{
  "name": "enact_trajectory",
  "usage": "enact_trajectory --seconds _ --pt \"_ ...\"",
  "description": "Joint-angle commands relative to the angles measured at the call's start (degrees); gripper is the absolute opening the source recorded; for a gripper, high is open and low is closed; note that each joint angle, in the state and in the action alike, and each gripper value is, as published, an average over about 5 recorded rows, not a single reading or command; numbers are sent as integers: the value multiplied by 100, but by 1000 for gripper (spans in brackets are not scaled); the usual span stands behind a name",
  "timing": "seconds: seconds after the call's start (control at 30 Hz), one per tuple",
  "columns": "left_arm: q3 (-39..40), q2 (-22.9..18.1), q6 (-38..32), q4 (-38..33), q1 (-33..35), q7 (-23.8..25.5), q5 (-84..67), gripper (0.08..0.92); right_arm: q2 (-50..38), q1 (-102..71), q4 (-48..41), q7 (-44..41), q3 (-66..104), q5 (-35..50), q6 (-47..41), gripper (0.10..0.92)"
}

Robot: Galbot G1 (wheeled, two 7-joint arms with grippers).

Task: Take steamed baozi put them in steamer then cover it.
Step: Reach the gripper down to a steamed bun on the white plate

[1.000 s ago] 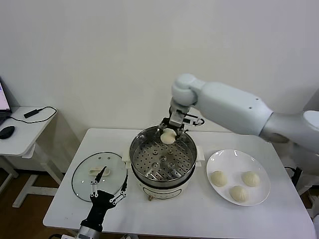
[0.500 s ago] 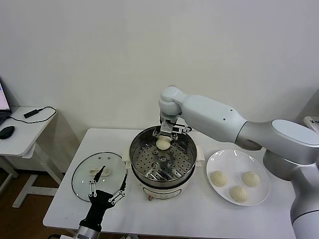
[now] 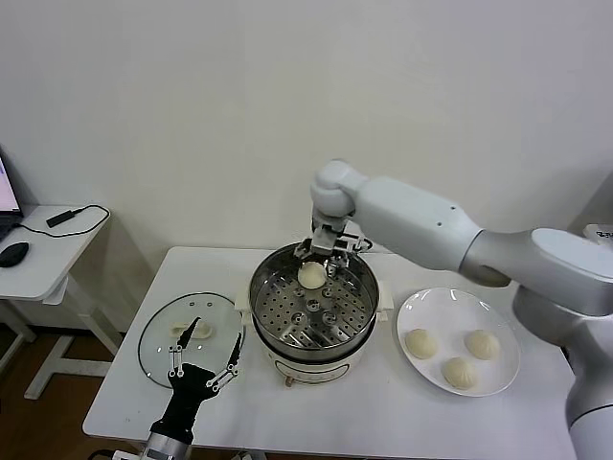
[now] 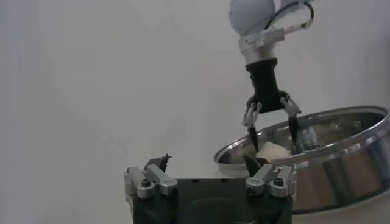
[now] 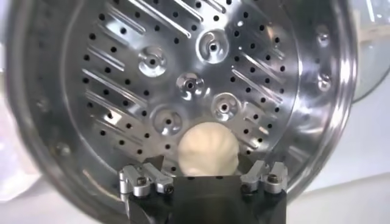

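In the head view, the right gripper (image 3: pixel 323 257) hangs at the upper middle of the frame, over the far rim of the steamer (image 3: pixel 263 309), fingers spread. A baozi (image 3: pixel 311 276) lies directly below it on the perforated tray, at the tray's far edge — no longer pinched, by the look of it. Three more baozi (image 3: pixel 458 351) wait on the plate (image 3: pixel 417 305) at the right, nearer this arm than the other. At lower left the left gripper (image 3: pixel 202 362) hovers open over the near edge of the cover (image 3: pixel 158 343) — the closer arm for the lid.

The left wrist view shows the right gripper (image 4: pixel 271 129) at upper right, fingertips apart just inside the steamer's (image 4: pixel 341 152) rim, the bun (image 4: pixel 272 148) low between them.

The right wrist view looks straight down: the baozi (image 5: pixel 207 149) sits at lower centre on the tray, just ahead of the finger bases, round with no long axis. The likely next reach is toward the plate.
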Motion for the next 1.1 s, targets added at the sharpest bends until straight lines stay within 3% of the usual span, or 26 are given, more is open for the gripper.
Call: enact_trajectory --seconds 0.03,0.2,0.4,1.1 --pt "28 0 -15 3 3 -4 10 823 -1553 1184 381 -345 -664 2570 -1963 823" --pt "97 -2 -16 10 -28 -6 17 823 -2411 1379 367 -53 -1540 3275 -2610 823" --pt "131 -21 -13 -4 -35 -12 21 823 -2886 706 391 510 -2133 3251 -2766 823" --pt "79 -31 -67 126 42 -15 22 823 -2846 -1357 394 1491 -1274 2691 -2999 823"
